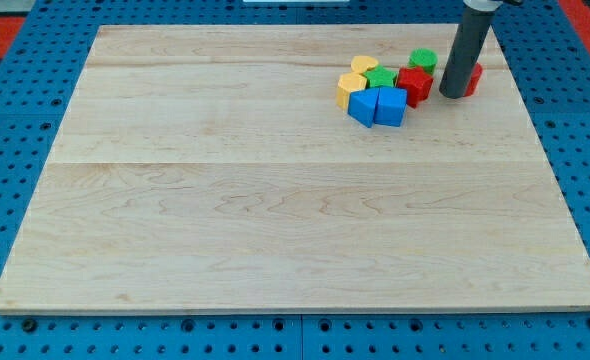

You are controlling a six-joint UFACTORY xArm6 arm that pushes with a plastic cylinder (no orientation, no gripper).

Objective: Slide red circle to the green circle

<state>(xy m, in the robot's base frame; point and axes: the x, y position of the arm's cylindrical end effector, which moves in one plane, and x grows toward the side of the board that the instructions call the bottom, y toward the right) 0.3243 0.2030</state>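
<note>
My tip [454,95] sits upper right of the frame, touching the red circle [472,78]. Green circle [423,60] is just left of it on the bench [275,200]. No fingers here, just a rod.

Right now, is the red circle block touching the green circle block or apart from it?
Apart. The red circle block peeks out right of my tip; the green circle block sits left.

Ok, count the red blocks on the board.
2. One red block sits at the cluster's right edge, below the green circle. The red circle peeks out right of my tip, mostly hidden.
</note>
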